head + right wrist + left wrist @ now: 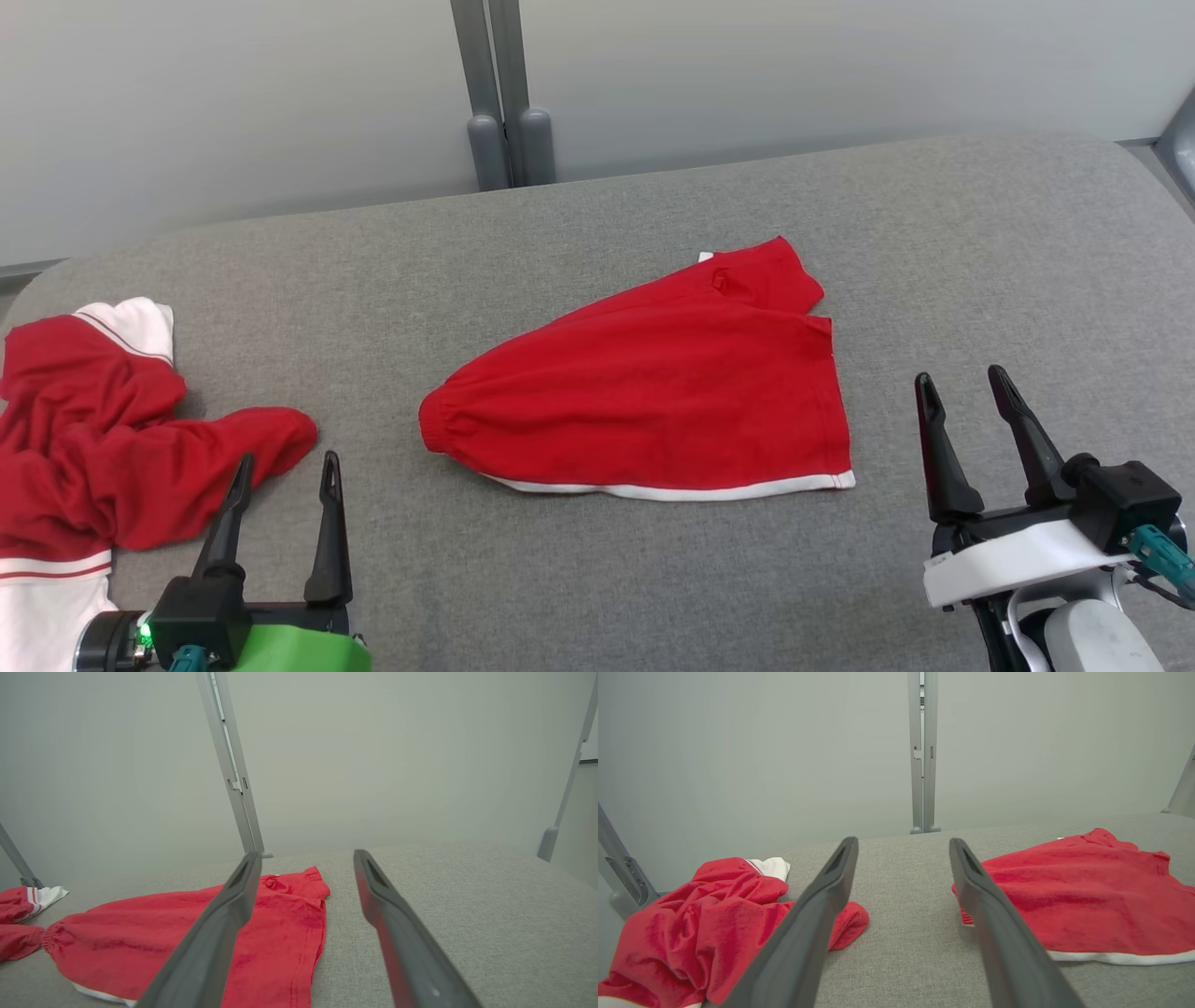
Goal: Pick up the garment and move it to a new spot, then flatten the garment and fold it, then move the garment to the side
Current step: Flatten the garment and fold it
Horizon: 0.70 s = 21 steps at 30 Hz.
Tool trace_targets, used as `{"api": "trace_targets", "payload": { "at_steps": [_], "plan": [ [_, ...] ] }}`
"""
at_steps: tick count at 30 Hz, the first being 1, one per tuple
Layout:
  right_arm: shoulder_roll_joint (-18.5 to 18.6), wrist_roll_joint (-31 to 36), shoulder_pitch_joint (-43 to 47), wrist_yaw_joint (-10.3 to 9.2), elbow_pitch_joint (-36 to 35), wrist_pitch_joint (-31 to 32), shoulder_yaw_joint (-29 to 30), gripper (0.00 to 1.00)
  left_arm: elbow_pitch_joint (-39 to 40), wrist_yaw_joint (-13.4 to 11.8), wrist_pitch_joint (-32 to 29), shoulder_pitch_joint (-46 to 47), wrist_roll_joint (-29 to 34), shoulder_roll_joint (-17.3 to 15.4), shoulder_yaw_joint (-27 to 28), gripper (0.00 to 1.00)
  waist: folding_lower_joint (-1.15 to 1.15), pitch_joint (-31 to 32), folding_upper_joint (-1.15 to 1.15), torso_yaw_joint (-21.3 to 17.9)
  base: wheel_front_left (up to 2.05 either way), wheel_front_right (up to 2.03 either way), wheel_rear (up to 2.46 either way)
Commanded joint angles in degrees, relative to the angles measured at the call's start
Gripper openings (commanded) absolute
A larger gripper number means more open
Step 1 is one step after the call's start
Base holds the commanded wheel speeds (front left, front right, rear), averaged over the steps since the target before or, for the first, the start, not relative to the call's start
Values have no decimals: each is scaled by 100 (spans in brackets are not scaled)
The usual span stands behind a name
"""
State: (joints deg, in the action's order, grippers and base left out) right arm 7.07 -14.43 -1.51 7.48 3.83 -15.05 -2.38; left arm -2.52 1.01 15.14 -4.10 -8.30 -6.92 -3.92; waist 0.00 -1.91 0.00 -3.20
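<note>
A red garment (653, 401) with a white hem lies spread in the middle of the grey cloth-covered table (980, 233), its gathered waistband pointing left. It also appears in the left wrist view (1087, 905) and the right wrist view (187, 938). My left gripper (288, 459) stands open at the lower left, well left of that garment, with nothing between its fingers (902, 841). Off the garment's lower right corner, my right gripper (961, 375) is open too and holds nothing (307, 853).
A second red and white garment (84, 439) lies crumpled at the table's left edge, its sleeve end close to my left fingertips (705, 924). Grey posts (504, 93) rise behind the table's far edge against a pale wall. Bare table stretches to the right.
</note>
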Motion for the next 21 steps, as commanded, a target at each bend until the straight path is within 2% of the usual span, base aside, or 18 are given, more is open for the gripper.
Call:
{"api": "trace_targets", "payload": {
  "at_steps": [1, 7, 11, 16, 21],
  "plan": [
    [22, 15, -14, 3, 9, -20, 28, 100, -11, 42, 1, -35, 20, 13, 30, 100, 0, -9, 0, -8, 0, 0, 0],
    [90, -85, -33, 3, 389, -20, -8, 100, -292, 304, -23, 106, -197, 60, -56, 100, 0, -84, 0, -30, 0, 0, 0],
    [203, -286, -290, 3, 1133, 133, -220, 100, -792, 499, -581, 414, -507, -22, -277, 100, 0, -251, 0, -58, 0, 0, 0],
    [296, -740, -697, 3, 1859, 715, -702, 100, -1288, 628, -1118, 878, -731, -253, -832, 100, 0, -548, 0, -66, 0, 0, 0],
    [374, -1141, -1062, 3, 2252, 944, -1184, 100, -1631, 648, -1300, 1342, -1149, -451, -1407, 100, 0, -790, 0, -85, 0, 0, 0]
  ]
}}
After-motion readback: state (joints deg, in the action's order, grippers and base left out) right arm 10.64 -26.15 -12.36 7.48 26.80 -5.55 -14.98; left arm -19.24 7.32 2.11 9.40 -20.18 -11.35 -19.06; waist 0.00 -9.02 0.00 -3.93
